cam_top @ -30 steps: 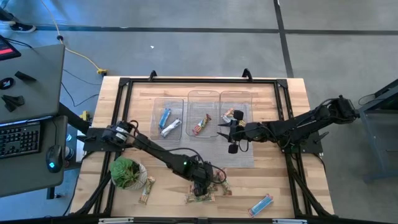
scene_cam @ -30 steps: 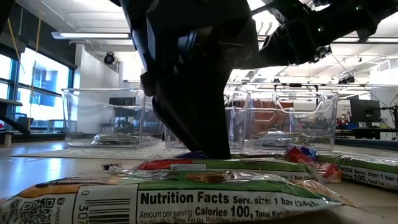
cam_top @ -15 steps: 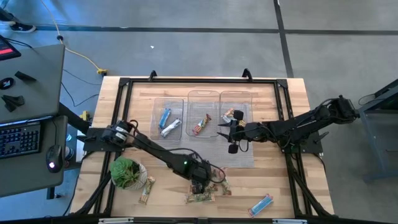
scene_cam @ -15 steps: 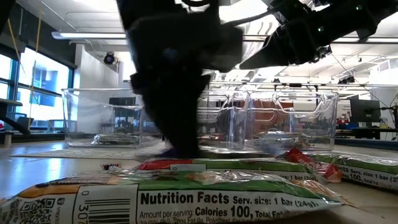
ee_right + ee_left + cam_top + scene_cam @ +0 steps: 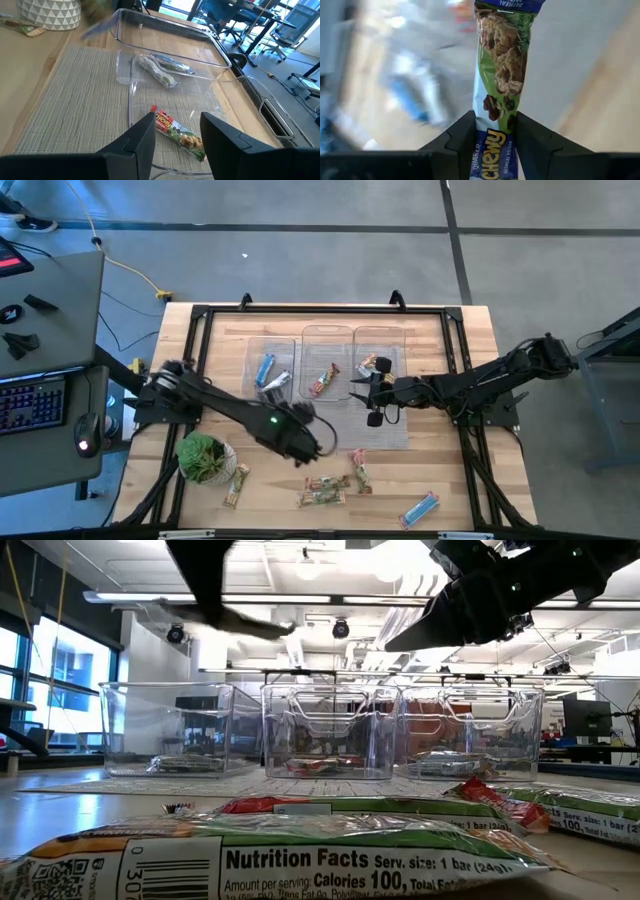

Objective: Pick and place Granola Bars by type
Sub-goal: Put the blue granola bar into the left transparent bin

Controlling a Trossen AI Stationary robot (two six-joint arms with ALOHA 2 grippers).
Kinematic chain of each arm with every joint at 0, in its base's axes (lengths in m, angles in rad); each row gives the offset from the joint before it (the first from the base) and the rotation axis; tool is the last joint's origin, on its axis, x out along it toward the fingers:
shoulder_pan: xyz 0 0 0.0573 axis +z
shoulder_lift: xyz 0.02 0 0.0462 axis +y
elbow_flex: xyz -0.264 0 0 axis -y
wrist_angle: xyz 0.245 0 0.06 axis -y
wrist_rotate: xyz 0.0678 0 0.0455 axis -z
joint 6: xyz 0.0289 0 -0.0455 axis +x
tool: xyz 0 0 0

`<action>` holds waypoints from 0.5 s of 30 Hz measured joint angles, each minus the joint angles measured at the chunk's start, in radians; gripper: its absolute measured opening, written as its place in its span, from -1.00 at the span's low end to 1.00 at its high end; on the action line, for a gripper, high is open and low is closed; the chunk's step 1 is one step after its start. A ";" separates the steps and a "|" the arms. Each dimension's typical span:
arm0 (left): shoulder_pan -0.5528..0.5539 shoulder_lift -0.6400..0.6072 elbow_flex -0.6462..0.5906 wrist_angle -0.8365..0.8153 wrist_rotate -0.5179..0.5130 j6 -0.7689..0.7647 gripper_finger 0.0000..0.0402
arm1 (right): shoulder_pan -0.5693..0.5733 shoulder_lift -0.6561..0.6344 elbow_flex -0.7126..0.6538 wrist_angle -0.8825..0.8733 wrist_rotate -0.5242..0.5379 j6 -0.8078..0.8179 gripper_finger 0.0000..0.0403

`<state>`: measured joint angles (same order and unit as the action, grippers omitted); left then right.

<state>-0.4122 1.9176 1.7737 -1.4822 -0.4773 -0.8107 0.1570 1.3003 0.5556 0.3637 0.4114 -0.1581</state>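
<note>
My left gripper (image 5: 300, 440) is above the mat's near left part, shut on a green granola bar with blue ends (image 5: 502, 60). More bars lie flat on the wood near the near edge: a cluster (image 5: 328, 488), one by the plant (image 5: 236, 485) and a blue one (image 5: 420, 507). Green-wrapped bars (image 5: 300, 855) fill the front of the low view. Three clear trays hold bars: blue and silver (image 5: 270, 375), red-orange (image 5: 322, 380) and one on the right (image 5: 375, 364). My right gripper (image 5: 372, 395) hangs open at the near ends of the middle and right trays, over a red bar (image 5: 177, 132). My left gripper pinches the bar's blue end with the "Chewy" print (image 5: 495, 142) between its two fingers (image 5: 462, 135). The bar sticks out to one side, crosswise to the fingers, and is lifted clear of the table. In the high view the gripper itself hides the bar.
A potted plant (image 5: 205, 458) stands at the near left corner beside the left arm. The trays sit on a grey woven mat (image 5: 395, 435). A black frame (image 5: 200, 315) rims the table. Bare wood lies on the near right side around the blue bar.
My left gripper has risen from the bar cluster at the near edge and swung up and toward the far left, carrying the green bar clear of the table. In the low view it has left the foreground. The right arm has kept still.
</note>
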 joint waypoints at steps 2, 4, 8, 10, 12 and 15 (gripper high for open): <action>0.006 -0.034 0.000 -0.078 -0.035 -0.040 -0.40 | 0.000 0.000 0.000 0.000 0.000 0.000 -0.30; 0.015 -0.064 -0.009 -0.092 -0.056 -0.055 -0.40 | 0.000 0.000 0.000 -0.001 0.000 0.000 -0.30; 0.068 -0.170 -0.105 -0.066 -0.063 -0.040 -0.40 | 0.000 0.000 0.000 0.000 0.000 0.000 -0.30; 0.107 -0.204 -0.177 -0.061 -0.059 -0.056 -0.40 | 0.000 0.000 0.000 0.000 0.000 0.000 -0.30; 0.150 -0.228 -0.257 -0.030 -0.051 -0.079 -0.40 | 0.000 0.000 0.000 -0.002 0.000 0.000 -0.30; 0.221 -0.283 -0.392 0.104 -0.017 -0.064 -0.40 | 0.000 0.000 0.000 -0.001 0.000 0.000 -0.30</action>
<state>-0.1910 1.6348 1.3814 -1.3778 -0.4946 -0.8748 0.1570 1.3003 0.5556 0.3625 0.4118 -0.1580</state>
